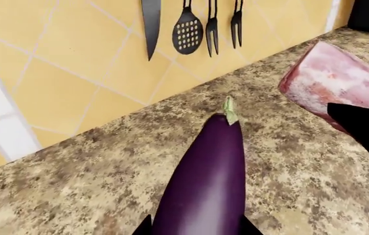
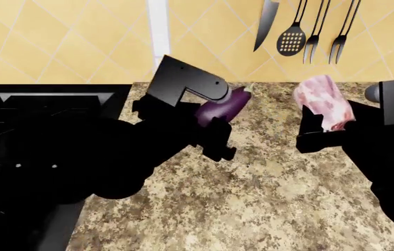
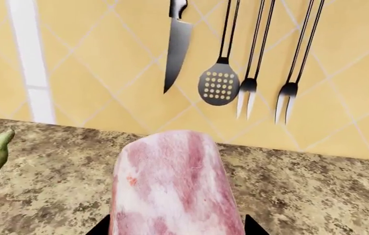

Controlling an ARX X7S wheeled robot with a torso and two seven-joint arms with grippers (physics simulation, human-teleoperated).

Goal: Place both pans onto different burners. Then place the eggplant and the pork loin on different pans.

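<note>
Two food items are each clamped in a gripper above the speckled granite counter. The eggplant sits between the fingers of the left gripper, its glossy purple body angled up and away toward the tiled wall, with its green stem end at the far tip. In the left wrist view the eggplant runs lengthwise out from between the two dark fingertips, which press on either side of it. The pork loin is to the right of the eggplant and well apart from it, clamped in the right gripper. It is a pink block marbled with white fat, standing up out of the gripper's dark fingers. The right wrist view shows the pork loin filling the near middle, with a dark fingertip at each lower side.

At the left edge of the head view lies the black stove, mostly hidden behind the left arm; the rim of a dark pan can be made out there. On the wall beyond the counter hang a knife, a slotted spoon and two long forks, to the far right.
</note>
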